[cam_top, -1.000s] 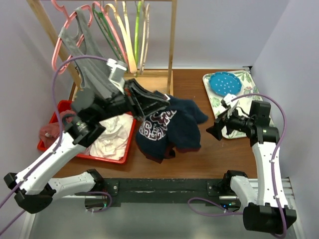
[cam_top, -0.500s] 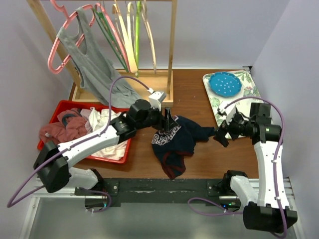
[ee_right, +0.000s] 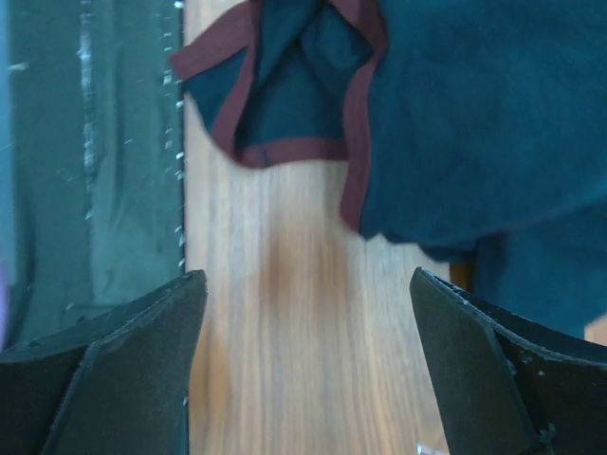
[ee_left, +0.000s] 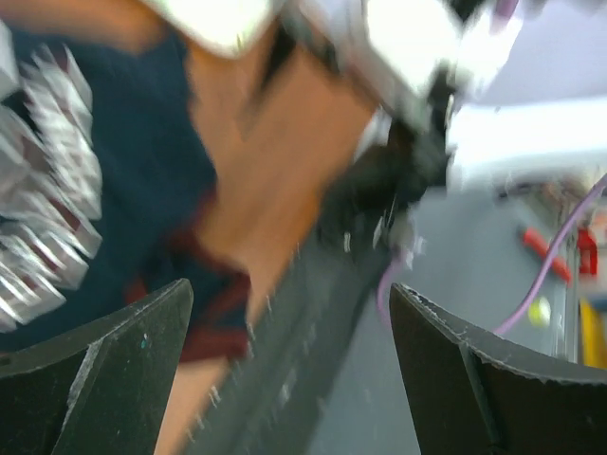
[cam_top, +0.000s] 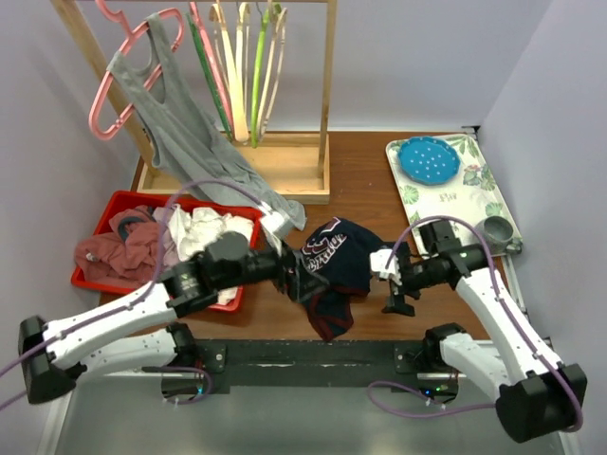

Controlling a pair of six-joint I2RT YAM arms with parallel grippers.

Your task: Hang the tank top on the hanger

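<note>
Lying crumpled on the table (cam_top: 370, 190) near the front edge, the tank top (cam_top: 334, 265) sits between both arms. Left gripper (cam_top: 296, 278) at its left edge, fingers spread wide, holding nothing. Right gripper (cam_top: 396, 286) just right of it, also spread, empty. Hanger (cam_top: 230, 90) hangs on the rack (cam_top: 328, 85), well apart.

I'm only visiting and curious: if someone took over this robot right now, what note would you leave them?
Left gripper: open, empty, at the tank top's left edge.
Right gripper: open, empty, just right of it.
Tank top: crumpled on the table.
Hanger: on the rack at the back.
Done: nothing on the hanger yet.
To do: fetch the hanger, thread the top on.
</note>
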